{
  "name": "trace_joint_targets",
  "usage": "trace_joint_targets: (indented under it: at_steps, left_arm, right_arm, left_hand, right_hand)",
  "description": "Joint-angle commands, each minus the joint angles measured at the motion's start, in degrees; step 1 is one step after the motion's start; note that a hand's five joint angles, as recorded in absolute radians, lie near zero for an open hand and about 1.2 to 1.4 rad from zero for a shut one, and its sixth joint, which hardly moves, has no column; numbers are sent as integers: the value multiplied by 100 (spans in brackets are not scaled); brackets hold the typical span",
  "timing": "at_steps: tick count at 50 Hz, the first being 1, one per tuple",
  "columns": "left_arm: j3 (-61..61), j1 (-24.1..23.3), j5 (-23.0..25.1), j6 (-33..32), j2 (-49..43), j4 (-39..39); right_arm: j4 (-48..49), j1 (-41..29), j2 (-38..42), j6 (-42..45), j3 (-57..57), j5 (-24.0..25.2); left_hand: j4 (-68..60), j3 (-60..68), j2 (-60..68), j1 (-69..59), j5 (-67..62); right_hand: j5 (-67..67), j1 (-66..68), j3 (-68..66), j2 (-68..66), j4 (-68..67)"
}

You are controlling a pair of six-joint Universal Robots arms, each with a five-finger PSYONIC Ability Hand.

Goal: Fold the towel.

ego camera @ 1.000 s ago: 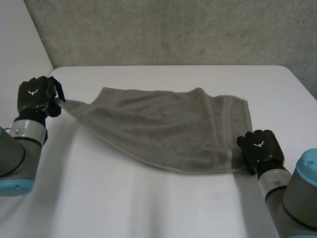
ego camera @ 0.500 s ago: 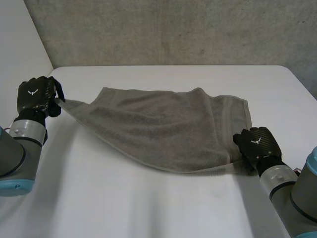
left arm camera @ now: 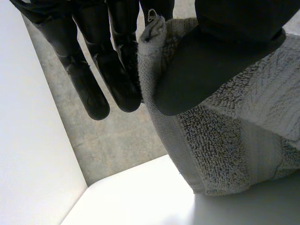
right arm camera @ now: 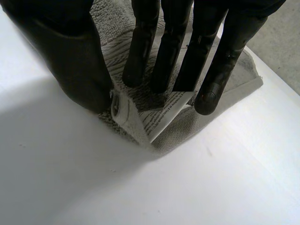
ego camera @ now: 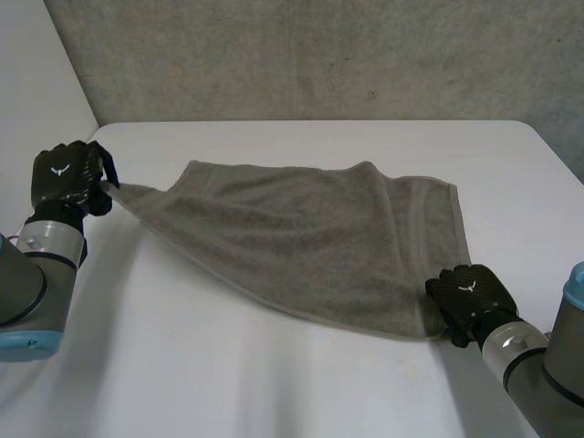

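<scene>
Your towel is rough grey terry cloth, with a flatter woven band along its 3 o'clock edge and a smooth white label. The table is smooth matt white. The left hand and right hand look matt black, and the wall at 12 o'clock is rough concrete.

Head cam: high behind the arms, looks down over whole table to wall. Wrist cams: very close along left hand and right hand. Each shares one towel corner with head.
</scene>
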State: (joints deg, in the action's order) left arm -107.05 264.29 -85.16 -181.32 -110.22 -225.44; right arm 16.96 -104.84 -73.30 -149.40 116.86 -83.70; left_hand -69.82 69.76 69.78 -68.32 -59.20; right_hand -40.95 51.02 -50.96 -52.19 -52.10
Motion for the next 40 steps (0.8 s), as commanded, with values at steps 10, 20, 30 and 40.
trace_joint_targets:
  at_steps: [10,20,30,40]
  left_arm:
    - [0,0,-1,0,0,0]
    - [0,0,-1,0,0,0]
    - [-131,0,-1,-44,385,70]
    - [-589,-18,61,-211,1782,735]
  right_arm:
    - [-17,51,-26,43,170,249]
    - [62,191,-78,43,144,232]
    - [-9,772,-1476,-45,39,293]
    - [-1937,1403,-2135,69,-935,1223]
  left_hand:
    - [-1018,1024,1022,-1168,-1080]
    - [-1018,1024,1022,-1168,-1080]
    - [-1018,1024,1022,-1168,-1080]
    - [-1018,1024,1022,-1168,-1080]
  right_hand:
    - [1043,-1050,1044,1167,1158]
    - [-2905,2898,-2904,-2781,-2790]
    - [-2905,2898,-2904,-2781,-2790]
    - [-2905,2898,-2904,-2781,-2790]
